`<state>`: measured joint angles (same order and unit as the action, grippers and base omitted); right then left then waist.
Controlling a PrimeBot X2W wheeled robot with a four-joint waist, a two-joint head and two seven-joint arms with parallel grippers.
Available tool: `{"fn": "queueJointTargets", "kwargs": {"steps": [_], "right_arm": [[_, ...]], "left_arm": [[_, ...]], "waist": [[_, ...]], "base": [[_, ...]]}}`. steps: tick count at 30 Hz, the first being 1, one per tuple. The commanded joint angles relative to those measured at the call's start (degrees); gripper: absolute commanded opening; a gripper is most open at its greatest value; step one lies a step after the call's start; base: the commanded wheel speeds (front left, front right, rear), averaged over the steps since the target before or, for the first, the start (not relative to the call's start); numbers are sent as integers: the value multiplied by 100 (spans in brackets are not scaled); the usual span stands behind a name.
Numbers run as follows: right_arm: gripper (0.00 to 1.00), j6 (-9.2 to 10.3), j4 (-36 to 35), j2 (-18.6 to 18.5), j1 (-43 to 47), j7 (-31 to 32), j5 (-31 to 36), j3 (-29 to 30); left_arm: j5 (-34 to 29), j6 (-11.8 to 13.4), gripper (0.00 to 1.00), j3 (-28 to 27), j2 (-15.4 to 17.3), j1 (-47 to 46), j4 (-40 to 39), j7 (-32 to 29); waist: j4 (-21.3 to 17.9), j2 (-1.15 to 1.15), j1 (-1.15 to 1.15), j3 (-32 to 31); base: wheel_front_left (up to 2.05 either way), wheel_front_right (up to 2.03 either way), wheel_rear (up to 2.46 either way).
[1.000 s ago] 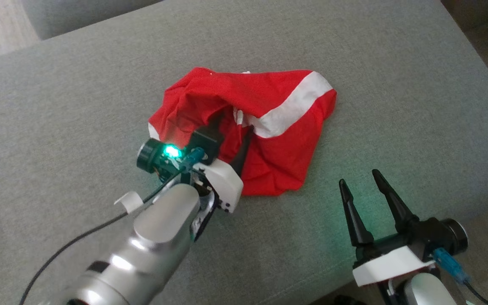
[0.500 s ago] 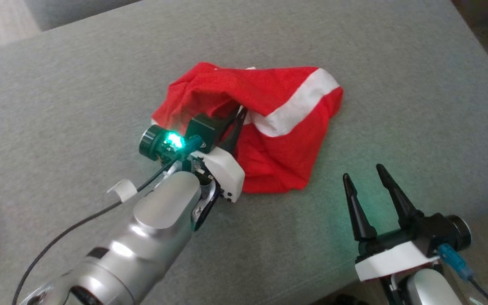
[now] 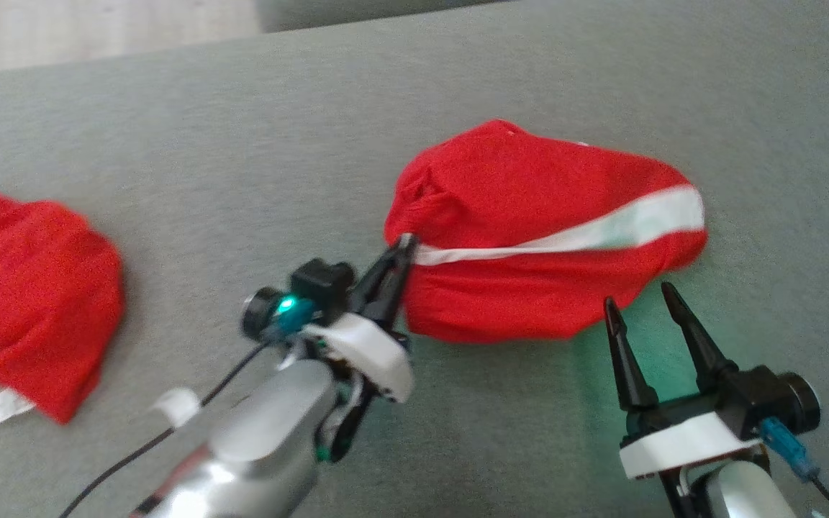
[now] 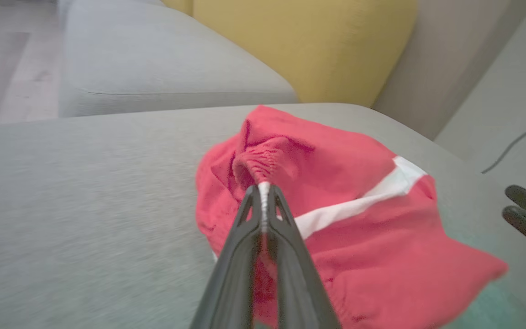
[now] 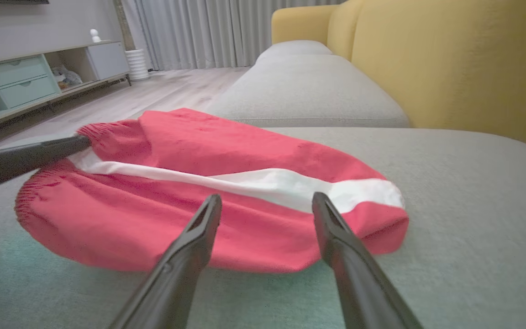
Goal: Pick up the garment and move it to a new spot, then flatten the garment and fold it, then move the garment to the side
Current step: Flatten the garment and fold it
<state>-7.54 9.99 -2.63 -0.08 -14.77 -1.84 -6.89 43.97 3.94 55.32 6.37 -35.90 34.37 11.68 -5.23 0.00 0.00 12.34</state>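
Observation:
A red garment with a white stripe lies bunched on the grey cushion, also seen as the garment and the garment. My left gripper is shut on its gathered elastic edge at the garment's left end; the left gripper pinches the white stripe's end. My right gripper stands open just in front of the garment's near right edge, apart from it. In the right wrist view the right gripper frames the stripe, with the left arm's fingers at the left.
A second red garment with a white tab lies on the cushion at the far left. A yellow sofa back rises behind the cushions. Wooden floor and a low cabinet lie beyond the cushion's edge.
The left gripper closed on the garment's edge and pulled it, stretching the cloth out. The head camera has swung, bringing a second red garment into view on the left.

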Motion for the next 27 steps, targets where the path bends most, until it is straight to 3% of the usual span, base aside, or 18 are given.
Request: {"fn": "queueJointTargets", "kwargs": {"steps": [1,6,13,27], "right_arm": [[100,5,-149,-25,42,-23,40,-98],[100,5,-141,-25,110,-23,-8,20],[100,5,159,-25,83,-23,-317,19],[100,5,1367,-27,-233,-23,-1249,-644]], "left_arm": [[40,103,0,-280,246,-46,-298,94],[193,479,0,-638,969,417,-1083,118],[458,734,0,-1103,1750,831,-1833,100],[478,840,0,-1131,1783,901,-2091,126]], "waist": [[458,0,0,-233],[799,0,0,-305],[993,0,0,-263],[1116,0,0,-163]], "base": [[0,0,0],[0,0,0],[0,0,0],[0,0,0]]}}
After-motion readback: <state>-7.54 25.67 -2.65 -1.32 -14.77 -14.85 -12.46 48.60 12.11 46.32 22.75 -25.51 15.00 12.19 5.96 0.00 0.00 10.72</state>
